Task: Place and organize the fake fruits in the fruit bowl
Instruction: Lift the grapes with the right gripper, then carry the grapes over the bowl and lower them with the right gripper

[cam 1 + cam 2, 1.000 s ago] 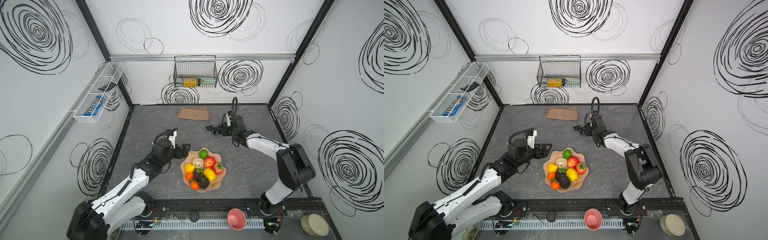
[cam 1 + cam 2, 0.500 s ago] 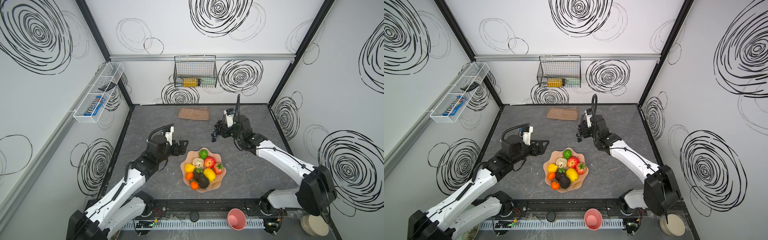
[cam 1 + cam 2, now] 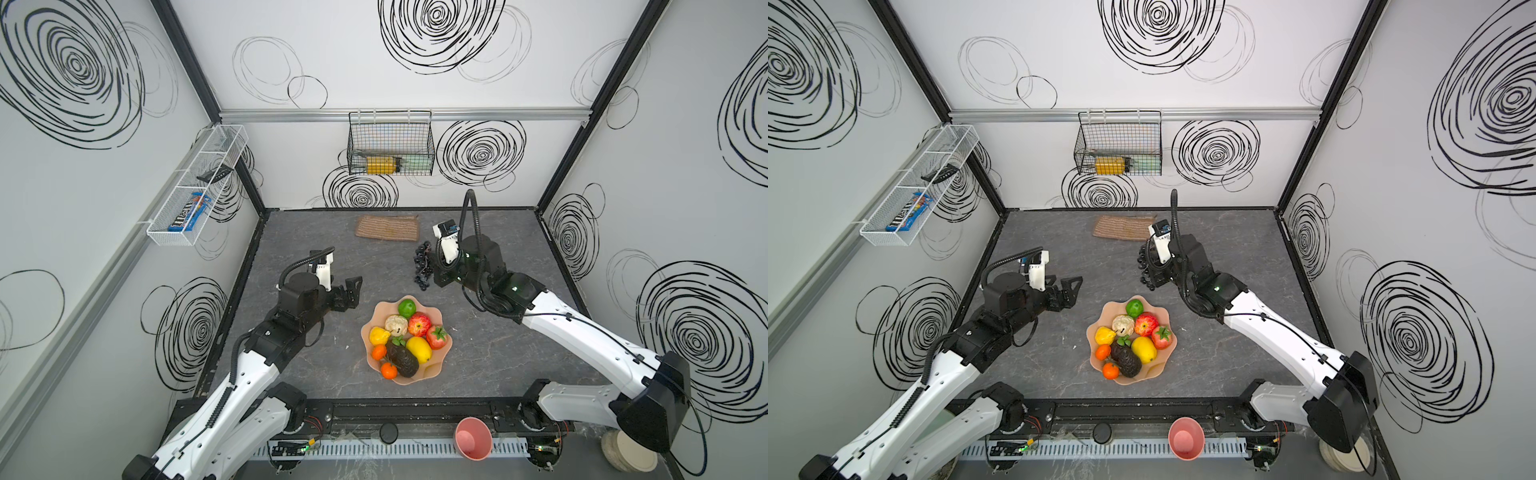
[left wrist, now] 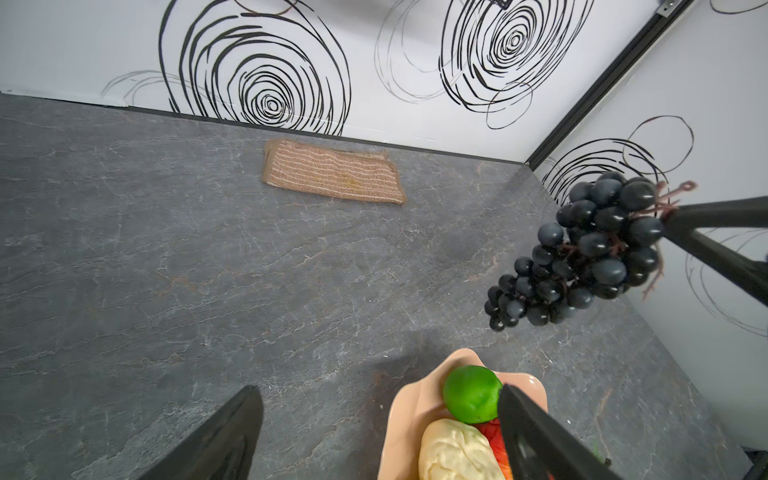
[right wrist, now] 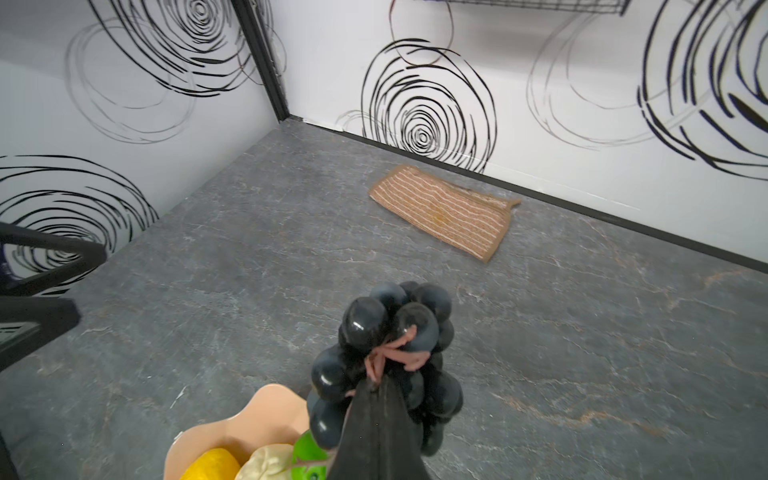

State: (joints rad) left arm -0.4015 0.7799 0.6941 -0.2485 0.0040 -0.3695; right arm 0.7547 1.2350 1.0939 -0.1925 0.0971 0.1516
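The right gripper (image 5: 376, 388) is pinching the grapes (image 3: 423, 266) by the stem, hanging them over bare table just beyond the bowl's (image 3: 431, 370) far rim. The left gripper (image 3: 352, 292) is hovering wide open beside the bowl's left rim. A mat (image 3: 387, 228) is lying near the back wall.

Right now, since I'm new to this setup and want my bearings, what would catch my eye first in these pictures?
The black grape bunch stands out most, dangling above the table from the shut right gripper, just beyond the bowl's far rim. Next is the peach fruit bowl at the table's middle front, full of bright fruits, with the open left gripper empty beside it on the left.
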